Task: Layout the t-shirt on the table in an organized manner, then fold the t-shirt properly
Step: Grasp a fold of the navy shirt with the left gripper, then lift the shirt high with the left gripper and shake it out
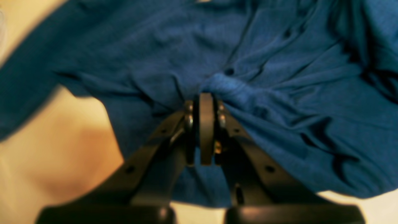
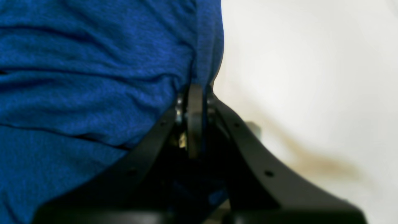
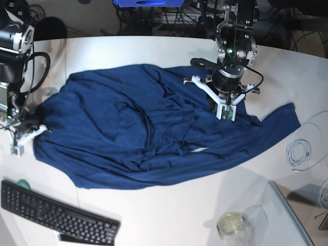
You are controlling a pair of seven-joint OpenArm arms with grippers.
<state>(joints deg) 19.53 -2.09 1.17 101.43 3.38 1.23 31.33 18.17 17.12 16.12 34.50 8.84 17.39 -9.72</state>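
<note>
T-shirt [image 3: 128, 133] crumpled on table [image 3: 169, 205], both tools pinching it

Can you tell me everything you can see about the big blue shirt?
The t-shirt is dark navy, plain, soft-looking knit cloth with no print. It lies spread wide but rumpled on the white table, with many creases near its middle and a long sleeve reaching toward one side. The left gripper is shut on a bunched fold of it, and the right gripper pinches its edge at the other side. Nothing else rests on it.
</note>
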